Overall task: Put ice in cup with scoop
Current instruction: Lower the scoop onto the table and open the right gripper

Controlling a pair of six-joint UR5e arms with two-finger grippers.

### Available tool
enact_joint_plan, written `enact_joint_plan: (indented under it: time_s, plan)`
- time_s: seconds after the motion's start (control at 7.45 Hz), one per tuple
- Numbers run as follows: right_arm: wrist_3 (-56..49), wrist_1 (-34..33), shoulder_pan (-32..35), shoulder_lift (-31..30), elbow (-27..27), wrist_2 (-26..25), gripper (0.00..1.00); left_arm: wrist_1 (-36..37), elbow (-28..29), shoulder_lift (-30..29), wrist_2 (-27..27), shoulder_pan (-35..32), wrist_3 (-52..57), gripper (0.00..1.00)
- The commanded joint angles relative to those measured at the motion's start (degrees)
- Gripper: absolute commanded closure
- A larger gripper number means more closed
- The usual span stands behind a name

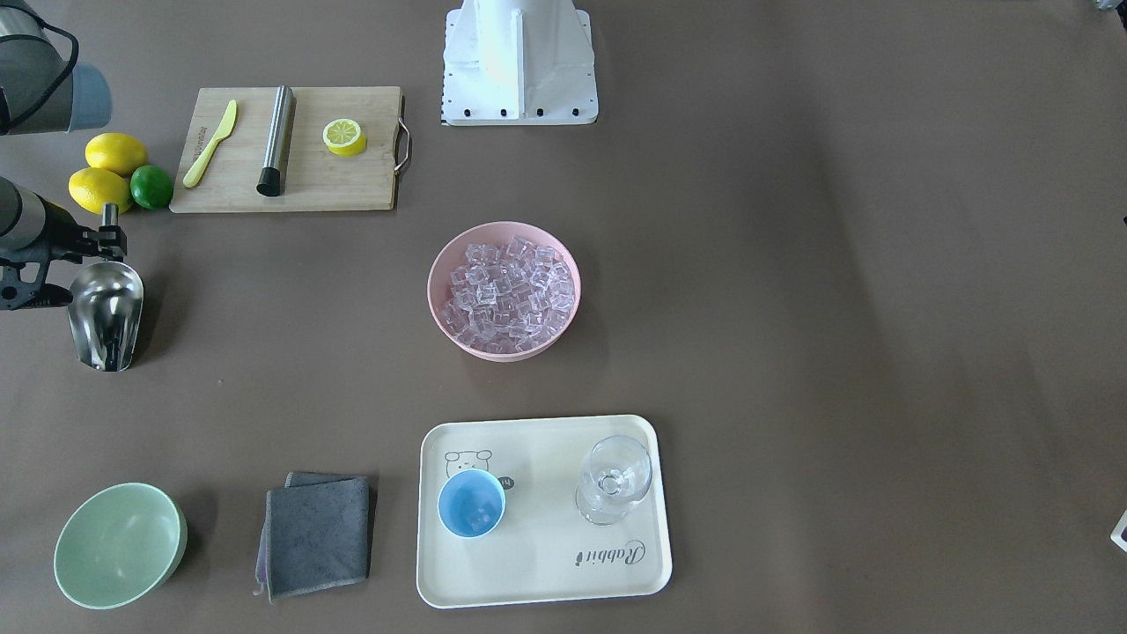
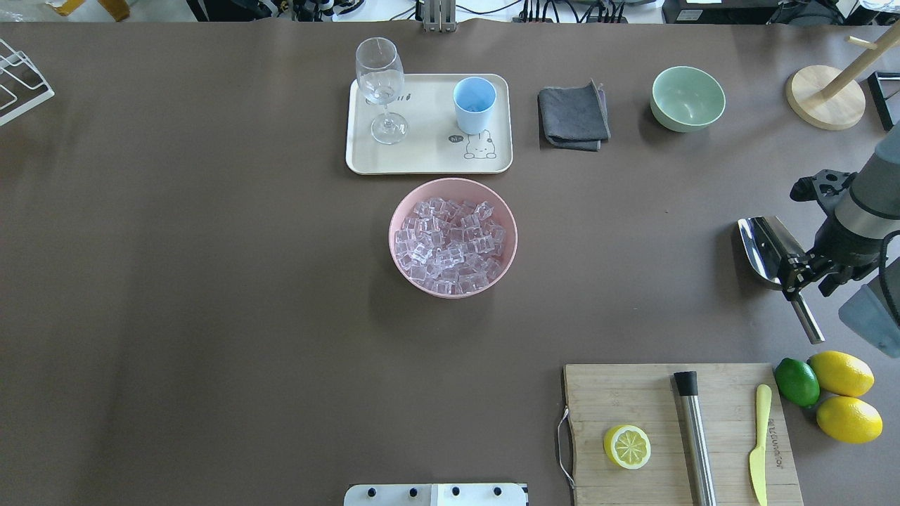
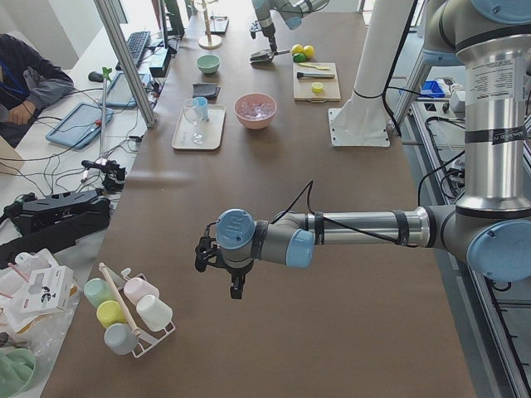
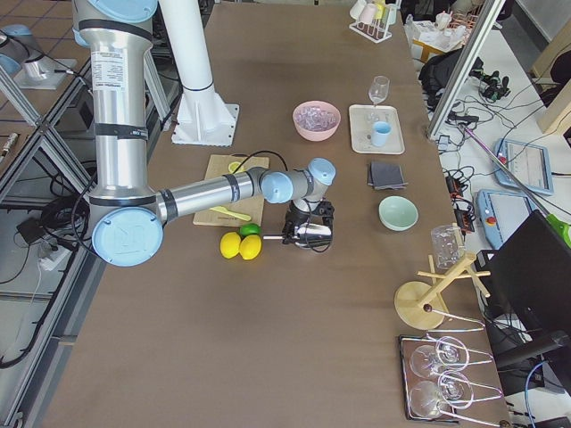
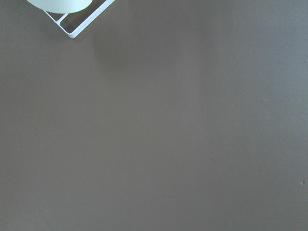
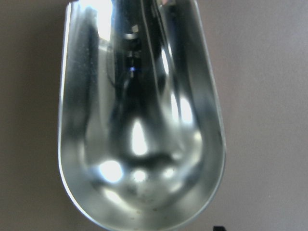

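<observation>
Opens the right end effector [image 2: 796, 271] around the short round handle of the scoop [image 2: 765, 244] near the counter's right edge, trough empty and mirror-bright. Looks stiff, light and slick, so calls for a firm hold on the handle, close to the trough, to stop it rolling. Shows the ice [image 2: 450, 246] heaped in a pink bowl [image 2: 392, 235] at mid-counter: hard, slippery, likely to skitter. Shows the cup [image 2: 474, 105] upright on a cream tray [image 2: 429, 151] by the far edge: light, easy to tip. Hangs the left end effector [image 3: 236, 286] over bare counter at the left end; cannot tell whether fingers are apart or together.
</observation>
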Motion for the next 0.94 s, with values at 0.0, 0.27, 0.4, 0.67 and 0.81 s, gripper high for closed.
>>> enact_joint_plan:
  time_s: [0.0, 0.27, 0.4, 0.67, 0.81]
  plan:
    - [-1.6, 0.2, 5.5, 1.3, -1.8, 3.6, 0.00, 0.0, 0.0, 0.0, 0.0, 0.0, 0.0, 0.01]
    - [-1.6, -0.1, 13.6, 1.2, 0.6, 9.1, 0.00, 0.0, 0.1, 0.0, 0.0, 0.0, 0.0, 0.01]
    - [-1.7, -0.3, 17.0, 1.2, 2.1, 10.4, 0.00, 0.0, 0.1, 0.0, 0.0, 0.1, 0.0, 0.01]
    - [-1.7, -0.5, 24.0, -0.9, 6.4, 10.5, 0.00, 0.0, 0.1, 0.0, -0.1, 0.1, -0.1, 0.01]
    - [-3.0, -0.5, 27.0, -1.0, 6.6, 9.7, 0.00, 0.0, 0.1, 0.0, -0.1, 0.1, -0.1, 0.01]
